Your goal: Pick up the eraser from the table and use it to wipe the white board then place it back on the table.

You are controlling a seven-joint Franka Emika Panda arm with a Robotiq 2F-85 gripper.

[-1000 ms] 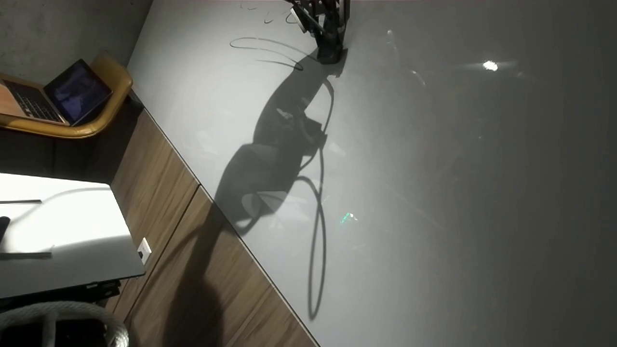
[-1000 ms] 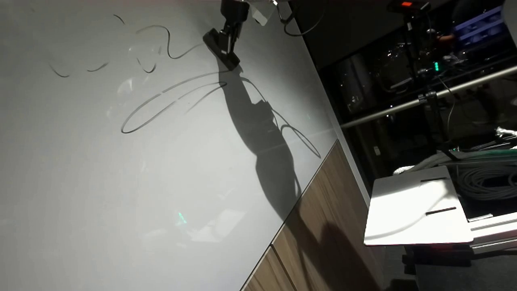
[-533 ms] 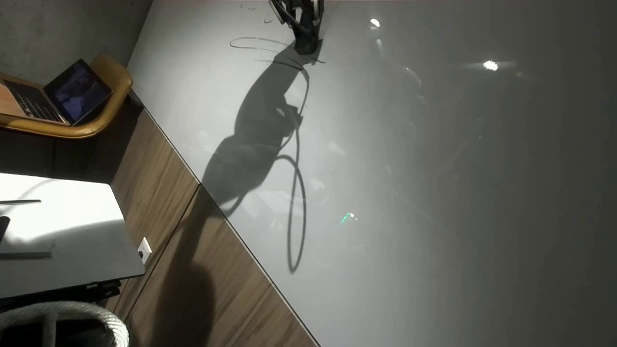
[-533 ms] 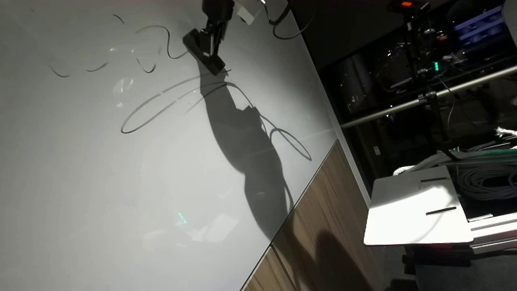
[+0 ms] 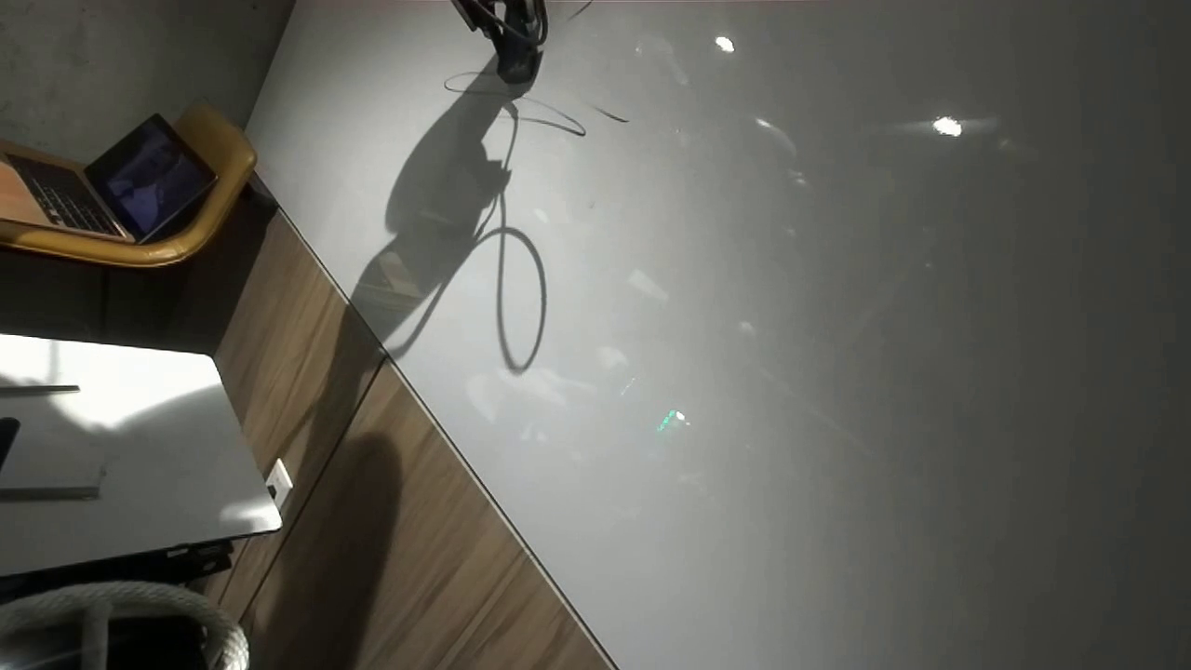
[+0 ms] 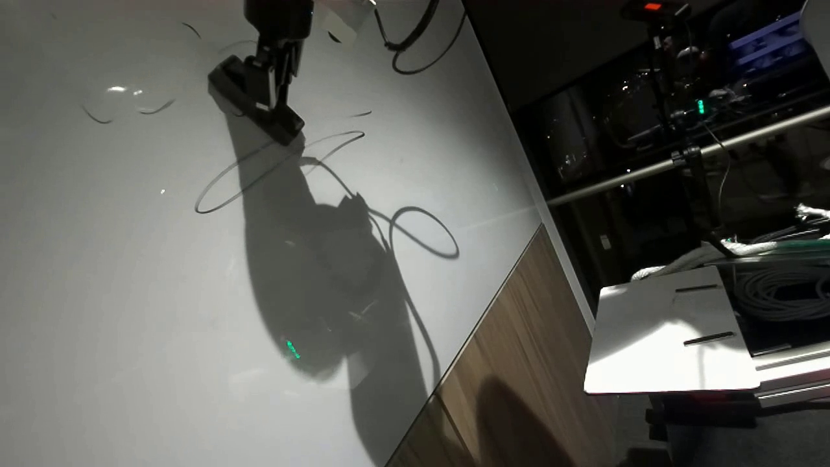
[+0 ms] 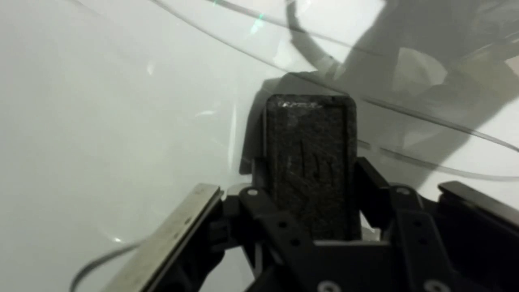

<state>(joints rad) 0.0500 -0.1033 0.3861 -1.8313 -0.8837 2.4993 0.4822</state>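
- Eraser: one, dark and oblong, over the white board and well apart from the table; whether it touches the board cannot be told.
- Gripper: one, its two fingers clamped on the eraser, one along each long side.
- Pen marks: in an exterior view, two short curves left of the eraser, one small dash higher up, one faint arc just above it, one short dash to its right, and one long loop running up to its lower end; part is hidden behind it.
- Shadow: one broad shape across the board in both exterior views.
- Dark strips: two, on the table.
- Wood-grain panels: two in an exterior view, with one seam between.
- Laptop: one, opened, resting on one tan chair.
- White outlet: one.
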